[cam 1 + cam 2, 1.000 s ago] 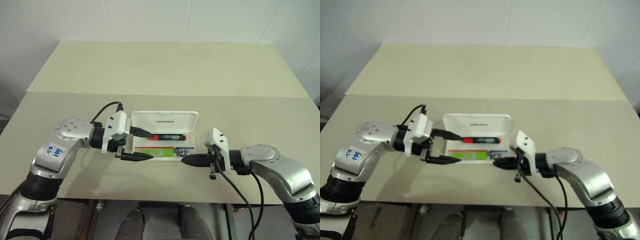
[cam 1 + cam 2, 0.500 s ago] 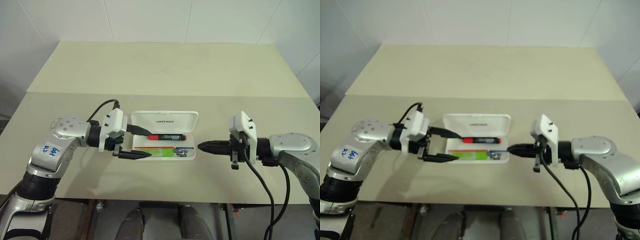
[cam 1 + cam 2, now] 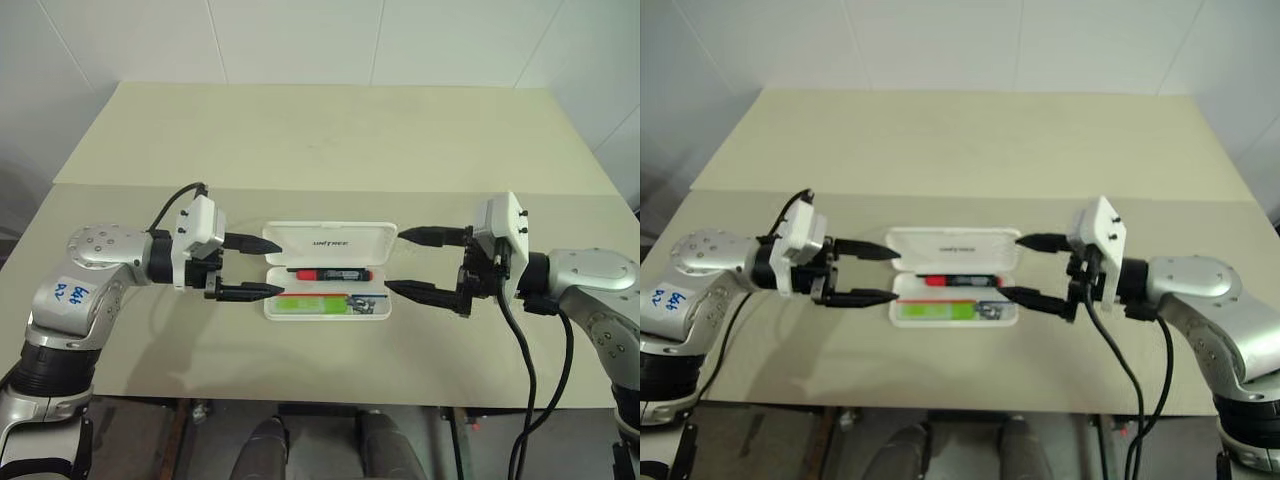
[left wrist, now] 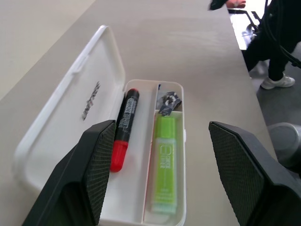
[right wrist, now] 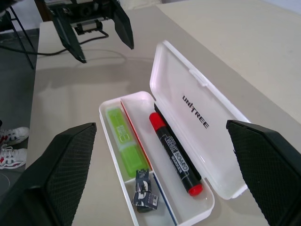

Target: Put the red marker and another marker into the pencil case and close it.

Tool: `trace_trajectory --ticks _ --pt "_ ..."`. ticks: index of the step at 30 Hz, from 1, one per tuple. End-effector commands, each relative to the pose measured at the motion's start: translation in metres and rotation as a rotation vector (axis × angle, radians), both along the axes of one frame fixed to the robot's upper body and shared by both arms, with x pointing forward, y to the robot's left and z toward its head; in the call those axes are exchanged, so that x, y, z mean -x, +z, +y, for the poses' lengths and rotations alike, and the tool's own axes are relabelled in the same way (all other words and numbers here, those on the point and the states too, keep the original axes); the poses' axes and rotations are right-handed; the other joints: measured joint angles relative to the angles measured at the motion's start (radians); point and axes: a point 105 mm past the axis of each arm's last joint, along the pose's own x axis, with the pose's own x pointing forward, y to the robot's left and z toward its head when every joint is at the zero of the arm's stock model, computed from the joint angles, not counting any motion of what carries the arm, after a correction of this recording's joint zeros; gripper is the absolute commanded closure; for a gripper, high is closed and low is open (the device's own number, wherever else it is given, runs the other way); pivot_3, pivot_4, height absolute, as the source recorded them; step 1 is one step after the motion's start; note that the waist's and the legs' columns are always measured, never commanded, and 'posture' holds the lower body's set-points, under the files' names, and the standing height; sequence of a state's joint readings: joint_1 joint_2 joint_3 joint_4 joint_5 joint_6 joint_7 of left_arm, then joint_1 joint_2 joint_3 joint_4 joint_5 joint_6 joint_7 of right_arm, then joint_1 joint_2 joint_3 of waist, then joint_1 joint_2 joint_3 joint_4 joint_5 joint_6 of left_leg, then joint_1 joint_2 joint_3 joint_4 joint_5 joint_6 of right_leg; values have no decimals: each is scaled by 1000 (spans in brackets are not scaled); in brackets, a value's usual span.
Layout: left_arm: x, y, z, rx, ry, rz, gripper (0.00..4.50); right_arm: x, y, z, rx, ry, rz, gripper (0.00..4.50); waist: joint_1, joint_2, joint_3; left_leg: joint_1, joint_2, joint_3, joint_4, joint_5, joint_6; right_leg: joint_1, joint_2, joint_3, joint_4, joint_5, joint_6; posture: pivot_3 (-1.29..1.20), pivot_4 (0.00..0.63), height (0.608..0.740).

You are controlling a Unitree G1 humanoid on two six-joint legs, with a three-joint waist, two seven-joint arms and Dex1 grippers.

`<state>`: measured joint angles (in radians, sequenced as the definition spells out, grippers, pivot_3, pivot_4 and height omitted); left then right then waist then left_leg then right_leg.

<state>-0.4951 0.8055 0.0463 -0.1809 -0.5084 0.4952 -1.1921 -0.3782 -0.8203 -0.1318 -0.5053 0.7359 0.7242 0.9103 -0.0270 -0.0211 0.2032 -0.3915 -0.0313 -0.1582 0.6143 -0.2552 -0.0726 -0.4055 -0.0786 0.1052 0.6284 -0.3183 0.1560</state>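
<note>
1. The pencil case [image 3: 328,290] lies open on the beige table [image 3: 330,140], near the table's front edge and midway between the two arms.
2. In the case's front compartment, the one nearest the robot, lies the light green marker [image 3: 310,303], flat and lengthwise.
3. Beside that marker, at the right end of the same compartment, sits a small dark crumpled item [image 3: 362,302]; what it is cannot be told.
4. Behind a thin divider, in the rear compartment, lies the red marker [image 3: 331,273], its black barrel lengthwise, the red cap toward the robot's left and the red end toward its right.
5. The left gripper [image 3: 258,267] hangs just off the case's left end, pointing toward it; its two black fingers stand well apart and grasp nothing.
6. The right gripper [image 3: 407,260] hangs just off the case's right end, pointing toward it; its fingers are spread wide and are empty.
7. The white lid [image 3: 330,241], with its dark logo, stands tilted back at the far side of the case, hinged along the rear edge.
</note>
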Motion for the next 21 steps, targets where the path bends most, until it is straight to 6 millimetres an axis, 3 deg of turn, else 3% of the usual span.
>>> trace_trajectory --ticks 1,7,10,18,21 --pt "-1 17 6 45 24 -50 1081 5 16 2 -25 18 -81 9 0 0 0 0 0 0 0 0 0 0 0 0 0 0 0 0 150 740" --pt "1 23 9 72 37 -50 1081 7 22 3 -59 37 -75 9 0 0 0 0 0 0 0 0 0 0 0 0 0 0 0 0 150 740" --pt "-1 31 11 130 50 -48 1701 6 17 2 -47 34 -64 0 0 0 0 0 0 0 0 0 0 0 0 0 0 0 0 0 150 740" --pt "4 38 14 165 50 -45 4384 5 8 6 -33 45 -55 0 -1 0 0 0 0 0 0 0 0 0 0 0 0 0 0 0 150 740" --pt "1 42 16 172 74 -63 4479 3 5 7 -23 49 -53 0 0 0 0 0 0 0 0 0 0 0 0 0 0 0 0 0 150 740"
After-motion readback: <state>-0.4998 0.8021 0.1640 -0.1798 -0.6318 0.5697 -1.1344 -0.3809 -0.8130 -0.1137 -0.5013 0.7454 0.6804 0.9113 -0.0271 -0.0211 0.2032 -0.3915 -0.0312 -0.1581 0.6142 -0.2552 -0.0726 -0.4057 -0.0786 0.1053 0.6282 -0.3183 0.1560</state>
